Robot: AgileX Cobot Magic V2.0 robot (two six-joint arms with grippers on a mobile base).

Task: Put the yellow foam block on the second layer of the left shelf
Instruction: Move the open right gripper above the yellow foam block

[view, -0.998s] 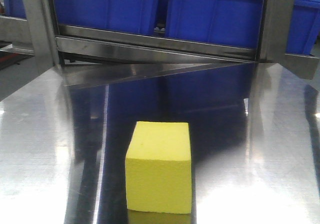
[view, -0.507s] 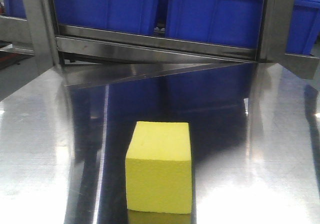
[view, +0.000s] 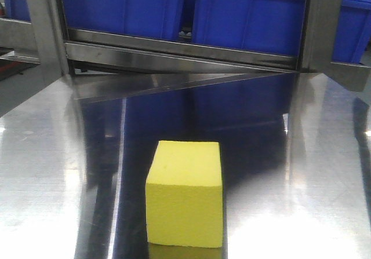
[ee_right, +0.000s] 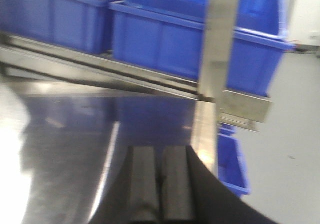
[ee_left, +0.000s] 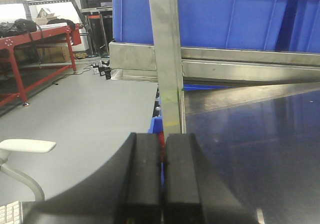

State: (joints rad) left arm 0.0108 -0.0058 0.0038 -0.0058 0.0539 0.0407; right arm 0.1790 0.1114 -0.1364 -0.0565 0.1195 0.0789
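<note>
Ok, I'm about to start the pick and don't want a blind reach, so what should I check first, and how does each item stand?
1. The yellow foam block rests flat on the steel table with nothing touching it: ok.
2. The left gripper is open for a grasp: not ok, it is shut and empty.
3. The right gripper is open: not ok, also shut and empty.
4. The block is in sight of a wrist camera: not ok, neither wrist view shows it.
5. There is room on the target layer: cannot tell; the one shelf level in view holds blue bins.
</note>
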